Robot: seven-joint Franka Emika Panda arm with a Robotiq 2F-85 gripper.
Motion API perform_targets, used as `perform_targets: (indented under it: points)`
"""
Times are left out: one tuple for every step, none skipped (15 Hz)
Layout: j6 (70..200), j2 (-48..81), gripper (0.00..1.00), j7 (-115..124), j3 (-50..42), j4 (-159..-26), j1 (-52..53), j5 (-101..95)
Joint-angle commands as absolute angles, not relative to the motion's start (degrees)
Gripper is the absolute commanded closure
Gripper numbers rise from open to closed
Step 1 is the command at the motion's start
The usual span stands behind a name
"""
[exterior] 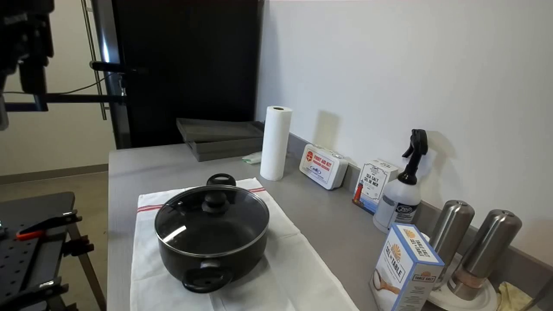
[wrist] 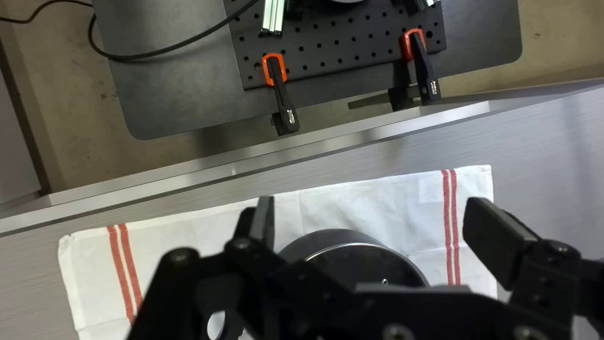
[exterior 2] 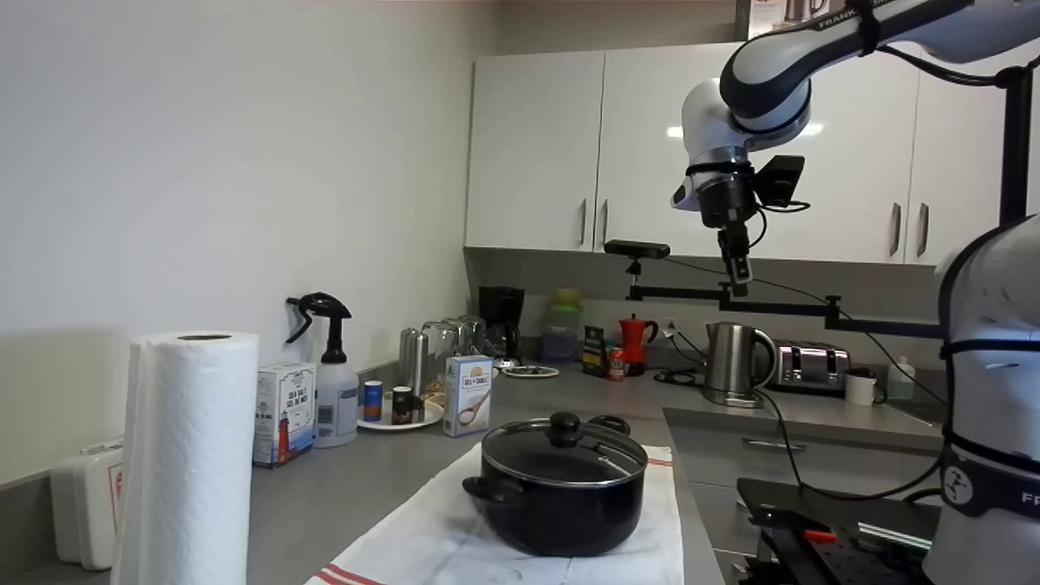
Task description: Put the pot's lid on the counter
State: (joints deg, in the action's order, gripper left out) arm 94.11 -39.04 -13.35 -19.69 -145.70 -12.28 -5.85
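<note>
Toward six o'clock in an exterior view, grey counter (exterior 2: 353, 491), white cloth (exterior 2: 431, 536) on it, black pot (exterior 2: 565, 520) on the cloth, glass lid (exterior 2: 556, 457) atop the pot, gripper (exterior 2: 738, 284) high at the pot's one o'clock, jaws spread wide.

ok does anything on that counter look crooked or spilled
One small thing: in an exterior view, the upper grey tray at the far end of the counter looks askew on the lower tray, edges not lined up. The lid sits level on the pot; no spill shows.
</note>
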Motion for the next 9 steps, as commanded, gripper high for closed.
perform_targets:
  points:
    - [94.0, -38.8, 0.0, -13.7, -19.1, -145.6, -12.9, -5.5]
    - [94.0, -38.8, 0.0, -13.7, -19.1, -145.6, -12.9, -5.5]
    - [94.5, -38.4, 0.0, -13.4, -19.0, -145.5, -12.8, -5.4]
    - [94.6, -37.6, 0.0, -13.1, -18.8, -145.2, -12.6, -5.4]
    - [95.0, -36.7, 0.0, -13.0, -18.6, -144.9, -12.3, -5.2]
    - [95.6, -36.0, 0.0, -12.7, -18.3, -144.8, -12.1, -5.0]
    - [96.0, -35.0, 0.0, -12.6, -17.9, -144.6, -11.8, -5.0]
    - [97.0, -34.3, 0.0, -12.0, -17.3, -144.6, -11.7, -5.2]
    - [97.9, -33.3, 0.0, -11.5, -16.8, -144.4, -11.5, -5.2]
